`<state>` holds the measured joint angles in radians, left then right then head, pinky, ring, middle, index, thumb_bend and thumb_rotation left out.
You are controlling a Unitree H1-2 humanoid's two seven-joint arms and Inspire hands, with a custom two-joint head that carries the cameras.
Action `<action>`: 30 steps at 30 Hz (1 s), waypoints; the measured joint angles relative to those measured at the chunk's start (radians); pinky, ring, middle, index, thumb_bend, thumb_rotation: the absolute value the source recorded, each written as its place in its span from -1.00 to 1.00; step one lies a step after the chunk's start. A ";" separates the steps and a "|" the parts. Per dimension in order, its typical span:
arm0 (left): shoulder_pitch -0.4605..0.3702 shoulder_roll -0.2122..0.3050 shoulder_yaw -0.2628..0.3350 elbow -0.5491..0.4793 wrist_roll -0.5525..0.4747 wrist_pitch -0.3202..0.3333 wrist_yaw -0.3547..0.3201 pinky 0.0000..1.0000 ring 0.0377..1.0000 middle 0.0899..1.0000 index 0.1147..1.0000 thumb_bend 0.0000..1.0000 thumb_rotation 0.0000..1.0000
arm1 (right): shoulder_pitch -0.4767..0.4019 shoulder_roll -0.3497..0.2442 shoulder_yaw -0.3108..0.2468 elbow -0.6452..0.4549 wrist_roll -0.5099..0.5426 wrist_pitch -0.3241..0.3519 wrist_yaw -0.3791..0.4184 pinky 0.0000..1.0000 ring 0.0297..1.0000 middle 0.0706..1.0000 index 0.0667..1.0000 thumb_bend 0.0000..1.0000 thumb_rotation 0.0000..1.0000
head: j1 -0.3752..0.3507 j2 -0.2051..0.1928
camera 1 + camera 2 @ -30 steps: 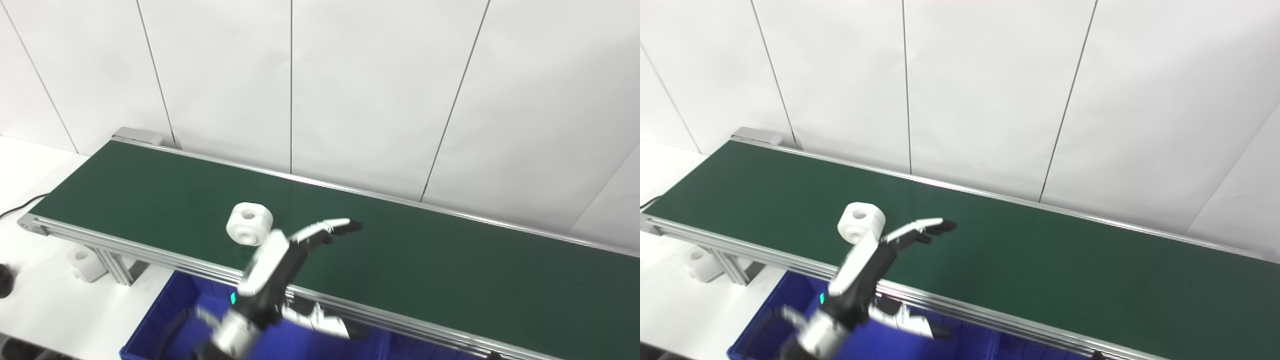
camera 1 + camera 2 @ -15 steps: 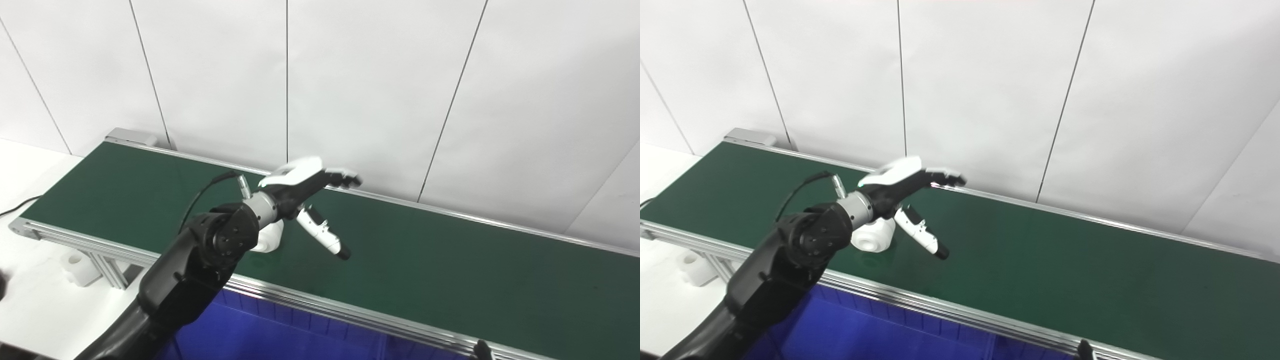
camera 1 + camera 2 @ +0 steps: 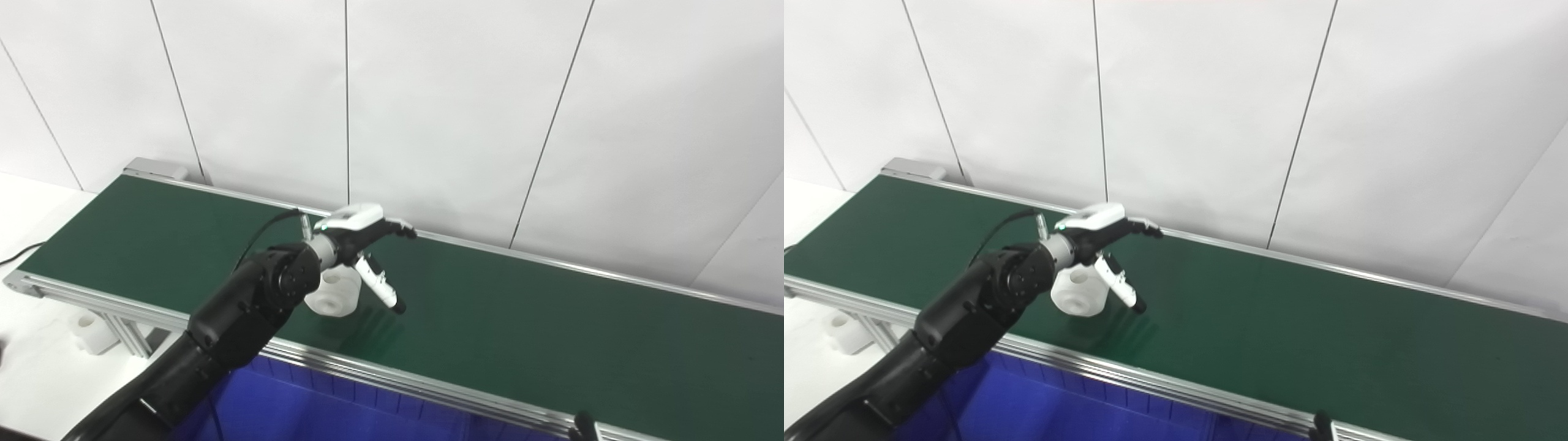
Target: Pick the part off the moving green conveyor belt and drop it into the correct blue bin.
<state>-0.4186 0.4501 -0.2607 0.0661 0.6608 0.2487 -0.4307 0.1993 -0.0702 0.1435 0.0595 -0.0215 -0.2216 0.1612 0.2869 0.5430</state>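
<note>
Nearest the camera, along the bottom edge, lies the blue bin (image 3: pixel 343 410), its inner floor showing below the near aluminium rail (image 3: pixel 392 376) of the conveyor. A small dark tip at the bottom right (image 3: pixel 585 424) may be the right hand; whether it is open or shut cannot be told. On the white table (image 3: pixel 37 380) to the left, beside the conveyor's legs, stands a spare white block (image 3: pixel 92 324).

The left arm (image 3: pixel 245 312) rises from the lower left, crosses the near rail and reaches over the green belt (image 3: pixel 551 324). To the right of the arm the belt lies bare all the way to the picture's right edge, giving wide room on that side; to the left it is bare up to its end by the grey end housing (image 3: pixel 153 167).

The white part (image 3: pixel 334 293), a rounded block with a hole on top and one in its side, sits on the belt about midway between the near and far rails. The left hand (image 3: pixel 361 229) hangs over it with its fingers (image 3: pixel 401 229) stretched apart from the thumb (image 3: pixel 380 285), holding nothing. The fingers reach past the part toward the far rail (image 3: pixel 551 262); the thumb points down just to the part's right. Whether it touches the part cannot be told.

Behind the far rail stands the white panelled wall (image 3: pixel 429 110).
</note>
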 measured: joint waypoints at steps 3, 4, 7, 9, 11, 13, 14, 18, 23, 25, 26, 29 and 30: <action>0.004 -0.004 -0.007 0.033 0.005 -0.010 0.040 0.82 0.80 0.75 0.65 0.96 -0.31 | 0.011 0.000 0.003 -0.015 -0.002 0.004 0.000 1.00 0.98 1.00 1.00 0.74 1.00 | -0.011 0.008; 0.004 -0.006 -0.010 0.045 0.009 -0.012 0.053 0.82 0.81 0.75 0.65 0.96 -0.31 | 0.014 0.000 0.004 -0.024 -0.002 0.007 0.001 1.00 0.98 1.00 1.00 0.73 1.00 | -0.014 0.009; 0.002 -0.011 -0.028 0.091 0.027 -0.017 0.081 0.82 0.82 0.76 0.67 0.97 -0.25 | 0.016 0.000 0.008 -0.036 -0.002 0.011 0.002 1.00 0.97 1.00 1.00 0.75 1.00 | -0.017 0.011; -0.001 -0.011 -0.058 0.124 0.046 -0.022 0.085 0.81 0.79 0.74 0.66 0.99 -0.22 | 0.018 -0.001 0.012 -0.040 -0.005 0.017 0.002 1.00 0.97 1.00 1.00 0.77 1.00 | -0.020 0.014; -0.001 -0.011 -0.078 0.141 0.061 -0.024 0.085 0.79 0.78 0.74 0.65 0.99 -0.24 | 0.023 0.000 0.017 -0.047 -0.006 0.020 0.002 1.00 0.97 1.00 1.00 0.77 1.00 | -0.029 0.020; -0.003 -0.010 -0.090 0.153 0.080 -0.028 0.088 0.73 0.76 0.71 0.62 1.00 -0.29 | 0.032 -0.001 0.022 -0.065 -0.007 0.021 0.002 1.00 0.96 1.00 1.00 0.77 1.00 | -0.032 0.023; -0.005 -0.009 -0.101 0.165 0.100 -0.030 0.102 0.71 0.75 0.70 0.61 1.00 -0.30 | 0.032 -0.001 0.024 -0.067 -0.007 0.021 0.002 1.00 0.96 1.00 1.00 0.76 1.00 | -0.032 0.023; -0.006 -0.010 -0.131 0.223 0.174 -0.054 0.189 0.61 0.70 0.65 0.57 1.00 -0.44 | 0.033 -0.003 0.030 -0.068 -0.007 0.021 0.006 1.00 0.95 1.00 1.00 0.71 1.00 | -0.038 0.028; -0.005 -0.011 -0.150 0.243 0.220 -0.059 0.240 0.61 0.67 0.63 0.52 1.00 -0.57 | 0.038 -0.007 0.033 -0.084 -0.004 0.021 0.007 1.00 0.96 1.00 1.00 0.72 1.00 | -0.044 0.037; -0.005 -0.022 -0.149 0.264 0.219 -0.060 0.258 0.46 0.50 0.48 0.37 0.90 -0.75 | 0.040 -0.008 0.034 -0.093 -0.004 0.021 0.008 1.00 0.95 1.00 1.00 0.73 1.00 | -0.046 0.038; -0.004 -0.032 -0.146 0.280 0.218 -0.060 0.279 0.36 0.38 0.37 0.27 0.80 -0.87 | 0.041 -0.009 0.034 -0.099 -0.004 0.021 0.008 1.00 0.95 1.00 1.00 0.73 1.00 | -0.046 0.038; 0.008 -0.068 -0.125 0.321 0.200 -0.113 0.407 -0.01 0.04 0.02 -0.10 0.19 -0.98 | 0.047 -0.011 0.036 -0.105 -0.004 0.023 0.008 1.00 0.95 1.00 1.00 0.74 1.00 | -0.045 0.041; 0.009 -0.082 -0.117 0.345 0.190 -0.136 0.451 -0.15 -0.08 -0.08 -0.13 0.10 -0.99 | 0.048 -0.011 0.036 -0.105 -0.005 0.023 0.008 1.00 0.94 1.00 1.00 0.75 1.00 | -0.044 0.041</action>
<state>-0.4093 0.3679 -0.3772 0.4110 0.8506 0.1132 0.0204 0.2473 -0.0817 0.1799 -0.0458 -0.0260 -0.1985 0.1694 0.2424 0.5844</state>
